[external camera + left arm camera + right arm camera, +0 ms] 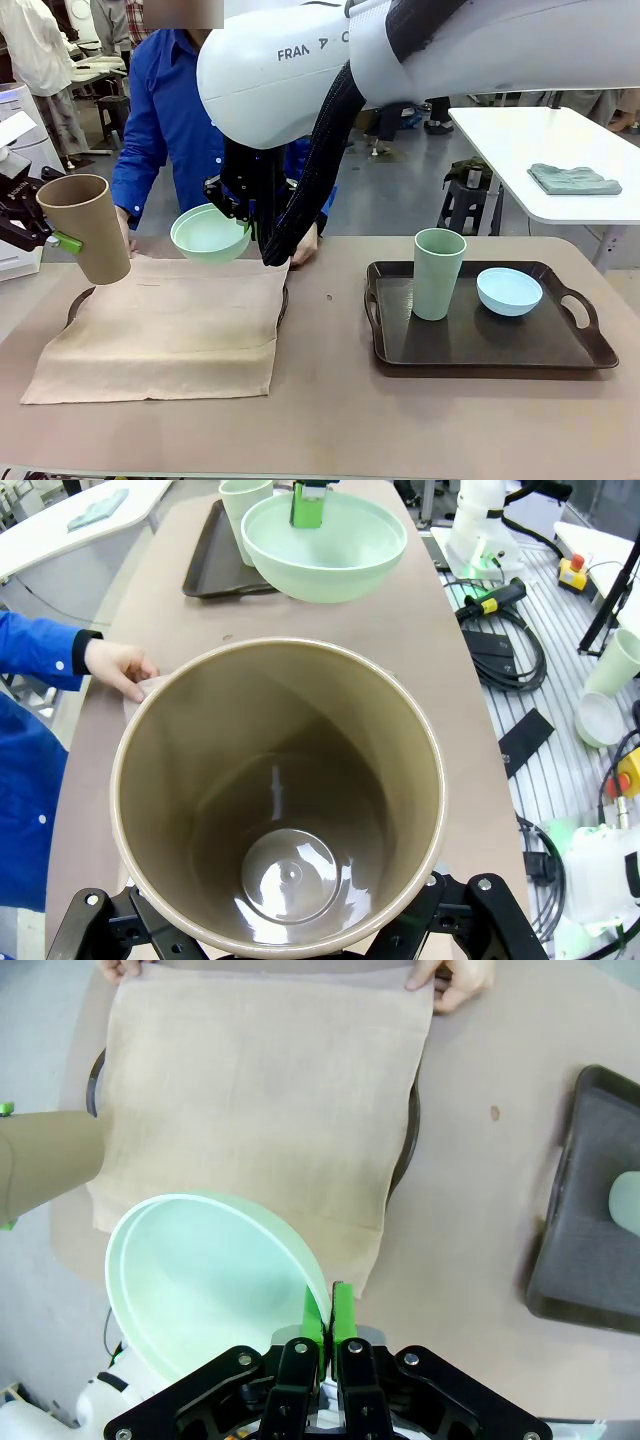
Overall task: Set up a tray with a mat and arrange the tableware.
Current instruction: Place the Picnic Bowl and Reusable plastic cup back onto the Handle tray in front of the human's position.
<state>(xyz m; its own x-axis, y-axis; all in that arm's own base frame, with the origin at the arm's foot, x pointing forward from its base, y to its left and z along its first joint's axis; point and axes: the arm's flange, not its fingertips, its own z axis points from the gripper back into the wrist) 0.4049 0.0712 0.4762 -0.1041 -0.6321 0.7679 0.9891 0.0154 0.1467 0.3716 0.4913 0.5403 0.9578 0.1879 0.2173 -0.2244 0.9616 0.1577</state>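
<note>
A tan worktop stands in an open workshop room. Behind it, off to the right of the mat, is a white table with a folded grey-green cloth on it. The beige mat lies on the worktop over what looks like a dark tray, though only slivers of its rim show. A person in a blue shirt has a hand at each far corner of the mat.

The left gripper, jaws spread wide, clamps the tan cup, which is tilted in the air over the mat's left edge. The right gripper, pads pressed together, pinches the rim of the mint green bowl and holds it off the surface near the mat's far edge.

Well right of the mat, a second tray carries the upright sage green cup. Just beside that cup sits the pale blue bowl.
</note>
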